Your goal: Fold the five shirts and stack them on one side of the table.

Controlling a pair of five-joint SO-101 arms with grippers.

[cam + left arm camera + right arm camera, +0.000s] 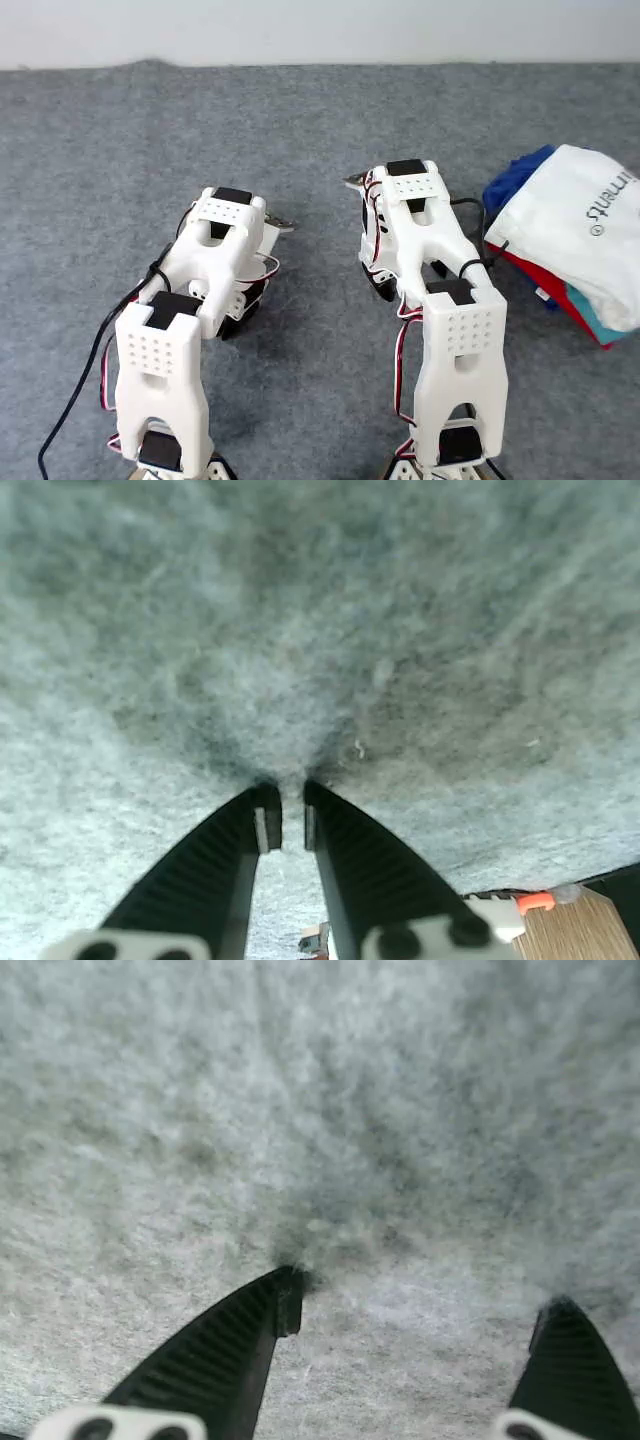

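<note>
1. My left gripper [292,825] was closed to a thin slit and held nothing. Its tips hung just above the grey felt table [300,130].
2. My right gripper [425,1310] stood fully open and empty, also low over bare felt.
3. In the high view both my arms lay folded down side by side, with their wrists pointing toward the far edge.
4. The pile of shirts [570,235] sat at the right side of the table. It was just beside the arm I took to be my right one, and well apart from the other arm.
5. A white shirt [580,215] lay on top, with a red shirt [540,278], a blue shirt [512,182] and a teal shirt [597,312] showing at the edges under it. I could not tell whether a fifth was in there.
6. The pile's long axis ran on a slant, from far and toward the arms to near and out by the table's right edge.
7. I judged the folding and stacking nearly or fully done. Any further tidying would fall to my right gripper, swinging outward to its own side.
8. Nothing stood between that gripper and the pile. The main hazard was its cable near the pile's inner edge.
</note>
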